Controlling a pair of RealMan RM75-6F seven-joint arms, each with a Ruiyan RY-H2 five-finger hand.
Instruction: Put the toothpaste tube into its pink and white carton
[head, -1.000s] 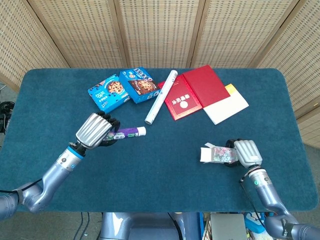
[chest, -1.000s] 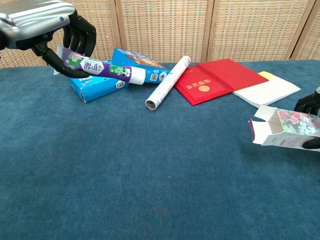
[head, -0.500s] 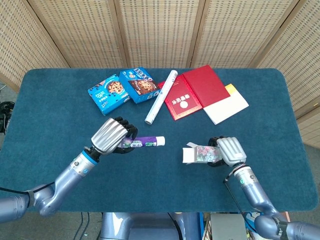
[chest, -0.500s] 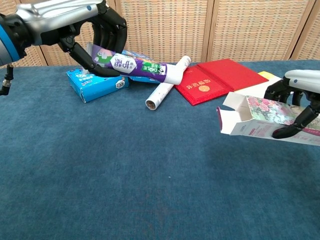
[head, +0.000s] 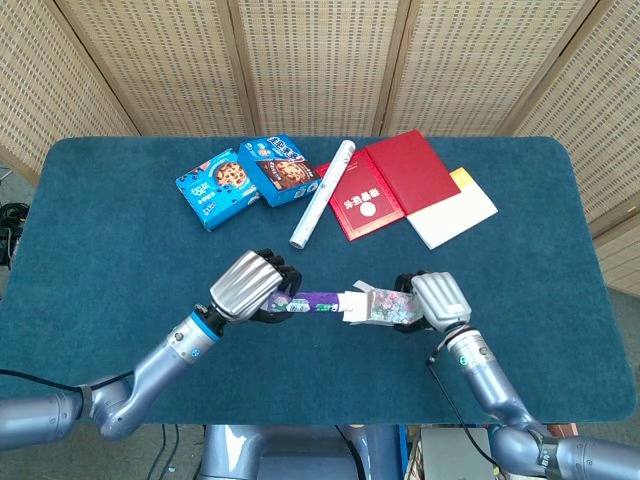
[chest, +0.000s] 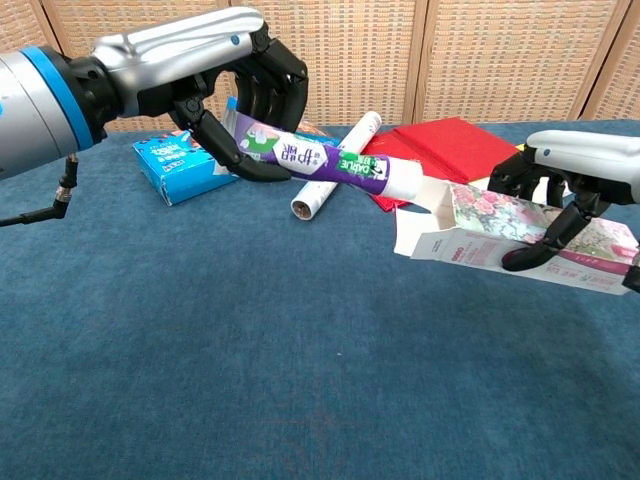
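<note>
The left hand (chest: 215, 85) grips the toothpaste tube (chest: 330, 162) by its tail end, fingers wrapped around it, above the blue table (head: 120, 250). The tube's white cap sits right at the open flaps of the pink and white carton (chest: 520, 235), which the right hand (chest: 570, 180) holds. Behind the carton lie a rolled white tube (head: 322, 192), red booklets (head: 390, 180) and two blue cookie boxes (head: 245, 178).
</note>
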